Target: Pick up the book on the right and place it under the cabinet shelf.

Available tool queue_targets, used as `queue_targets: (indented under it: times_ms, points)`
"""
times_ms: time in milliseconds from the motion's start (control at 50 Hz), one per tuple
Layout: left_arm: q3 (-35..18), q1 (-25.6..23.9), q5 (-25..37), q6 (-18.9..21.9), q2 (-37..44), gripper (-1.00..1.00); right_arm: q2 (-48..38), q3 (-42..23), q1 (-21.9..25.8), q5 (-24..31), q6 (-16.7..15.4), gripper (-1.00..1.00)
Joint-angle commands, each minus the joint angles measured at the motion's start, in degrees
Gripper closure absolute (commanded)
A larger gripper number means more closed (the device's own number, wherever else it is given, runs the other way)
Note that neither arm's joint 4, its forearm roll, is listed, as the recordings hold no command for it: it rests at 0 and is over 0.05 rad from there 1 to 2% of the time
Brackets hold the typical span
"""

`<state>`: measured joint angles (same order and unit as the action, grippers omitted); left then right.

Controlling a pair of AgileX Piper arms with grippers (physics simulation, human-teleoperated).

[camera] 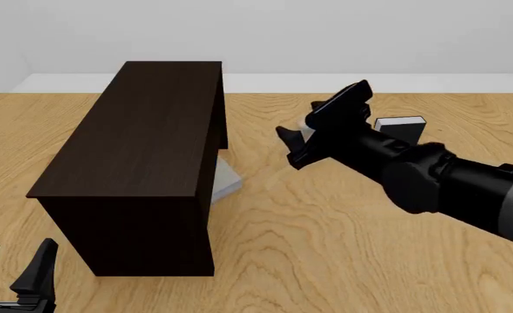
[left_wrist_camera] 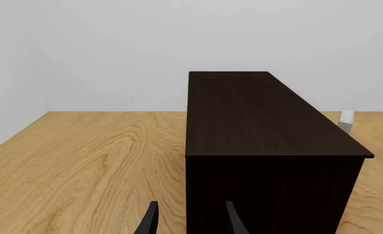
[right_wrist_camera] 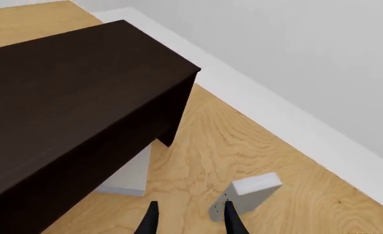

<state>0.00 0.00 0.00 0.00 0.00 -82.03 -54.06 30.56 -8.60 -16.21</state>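
The book (right_wrist_camera: 247,195) is small and light grey with a white page edge and tiny dots on its spine. It stands on the table just beyond my right gripper (right_wrist_camera: 190,214), which is open and empty. In the front view my right gripper (camera: 290,149) hovers right of the cabinet shelf (camera: 143,130) and covers nearly all of the book. The cabinet (right_wrist_camera: 61,97) is large and very dark brown. My left gripper (camera: 17,251) is open and empty at the near left, facing the cabinet's end (left_wrist_camera: 257,195).
Another pale grey book (camera: 228,179) lies flat, partly under the cabinet's open right side (right_wrist_camera: 129,175). A third book with white pages (camera: 400,122) stands behind my right arm. A white baseboard (right_wrist_camera: 296,122) and wall close off the table's far edge.
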Motion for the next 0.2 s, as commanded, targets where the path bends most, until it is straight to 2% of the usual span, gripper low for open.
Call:
queue_targets:
  times_ms: [20,200]
  points:
    - [0.0,0.0,0.0,0.0,0.0,-1.0,4.45,0.89,-0.75,1.24,0.37,-1.0]
    - [0.0,0.0,0.0,0.0,0.0,-1.0,6.84,1.37,-1.4,1.98,0.68,-1.0]
